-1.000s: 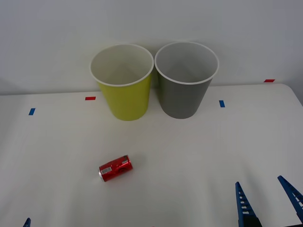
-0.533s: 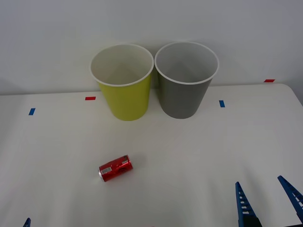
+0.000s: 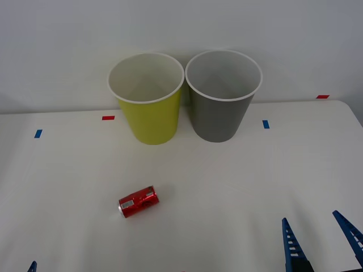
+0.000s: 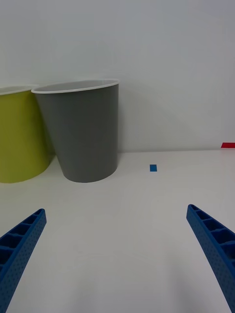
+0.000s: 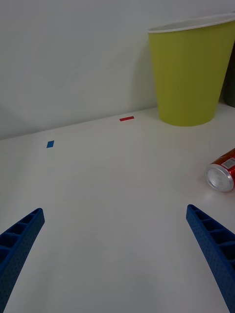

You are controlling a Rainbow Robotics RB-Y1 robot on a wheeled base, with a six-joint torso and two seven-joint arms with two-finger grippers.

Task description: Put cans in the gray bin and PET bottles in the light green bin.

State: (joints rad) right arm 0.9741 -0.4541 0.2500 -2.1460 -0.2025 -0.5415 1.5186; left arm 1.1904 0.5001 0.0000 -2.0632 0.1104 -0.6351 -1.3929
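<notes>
The gray bin point(image 3: 223, 99) stands upright at the back of the white counter point(image 3: 227, 181), close to the wall, and serves here as the landmark. The light green bin point(image 3: 148, 102) stands upright just to the left of the gray bin, their white rims touching or nearly so. The can point(image 3: 138, 202), red with silver ends, lies on its side well in front of the gray bin and to its left, apart from both bins.

The right pincer point(image 3: 320, 241) hovers over the counter's near edge, in front of the gray bin and to its right, its blue ribbed fingers point(image 4: 22, 244) spread wide apart around nothing. The left pincer point(image 5: 117, 254) hovers at the near edge, far to the gray bin's left, its fingers likewise spread apart and empty, with the can lying ahead of it and to its right.
</notes>
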